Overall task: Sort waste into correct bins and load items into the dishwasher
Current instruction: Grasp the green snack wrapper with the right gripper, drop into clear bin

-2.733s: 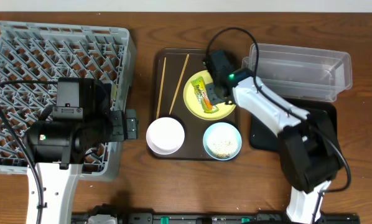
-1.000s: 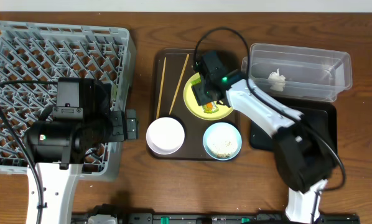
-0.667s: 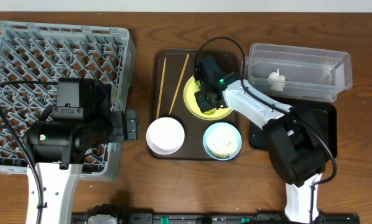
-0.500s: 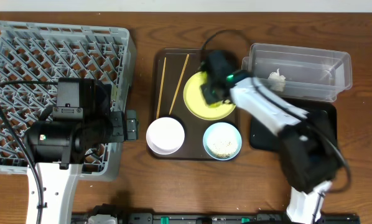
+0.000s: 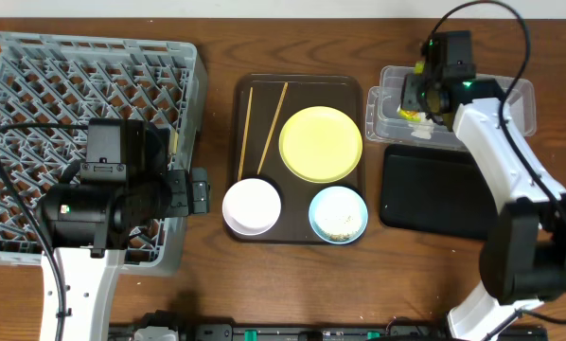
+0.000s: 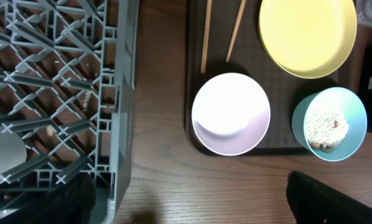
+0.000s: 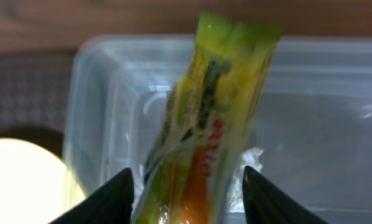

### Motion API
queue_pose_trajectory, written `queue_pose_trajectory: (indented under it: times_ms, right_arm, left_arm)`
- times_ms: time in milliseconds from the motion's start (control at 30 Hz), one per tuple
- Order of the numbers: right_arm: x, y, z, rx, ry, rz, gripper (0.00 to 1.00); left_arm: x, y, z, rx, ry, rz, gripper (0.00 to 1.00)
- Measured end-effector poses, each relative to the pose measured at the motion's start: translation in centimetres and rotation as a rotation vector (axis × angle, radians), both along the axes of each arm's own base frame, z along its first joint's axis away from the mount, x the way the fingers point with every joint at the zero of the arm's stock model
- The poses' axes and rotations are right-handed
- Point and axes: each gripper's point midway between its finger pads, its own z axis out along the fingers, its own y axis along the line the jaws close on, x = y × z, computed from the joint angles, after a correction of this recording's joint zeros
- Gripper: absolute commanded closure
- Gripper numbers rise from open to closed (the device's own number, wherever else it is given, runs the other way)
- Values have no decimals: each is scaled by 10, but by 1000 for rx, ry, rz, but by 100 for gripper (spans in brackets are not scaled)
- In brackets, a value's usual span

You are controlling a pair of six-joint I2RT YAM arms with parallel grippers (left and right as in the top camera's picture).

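Note:
My right gripper [image 5: 417,102] hangs over the left end of the clear tub [image 5: 491,114], shut on the green-and-orange snack wrapper [image 7: 204,124], which stands between the fingers [image 7: 189,183]. A white crumpled scrap [image 7: 255,158] lies in the tub beneath. The yellow plate [image 5: 321,144] is bare. The white bowl [image 5: 252,206], the light blue bowl [image 5: 339,214] with rice crumbs and two chopsticks [image 5: 246,128] rest on the brown tray [image 5: 302,83]. My left gripper [image 5: 200,189] is open and empty beside the grey dish rack [image 5: 75,95]. The black tray [image 5: 434,189] holds nothing.
In the left wrist view the rack's right wall [image 6: 127,93] lies left of the white bowl [image 6: 231,114] and blue bowl [image 6: 329,123], with bare wood between. The black tray sits directly in front of the clear tub.
My right gripper took the wrapper off the yellow plate and carried it right, to above the clear tub. The plate is now bare. The left arm has not moved.

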Motion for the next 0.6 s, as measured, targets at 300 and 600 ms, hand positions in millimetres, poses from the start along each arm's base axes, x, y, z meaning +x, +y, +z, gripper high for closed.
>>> queue_pose_trajectory:
  times_ms: [300,600]
  right_arm:
    - [-48,24,38,91,61,77,81]
    - [-42,12,85,31,-95,-40,99]
  left_arm:
    - [2,0,1,-1,-8,0,2]
    - [6,0,3,-2,-26,0,2]
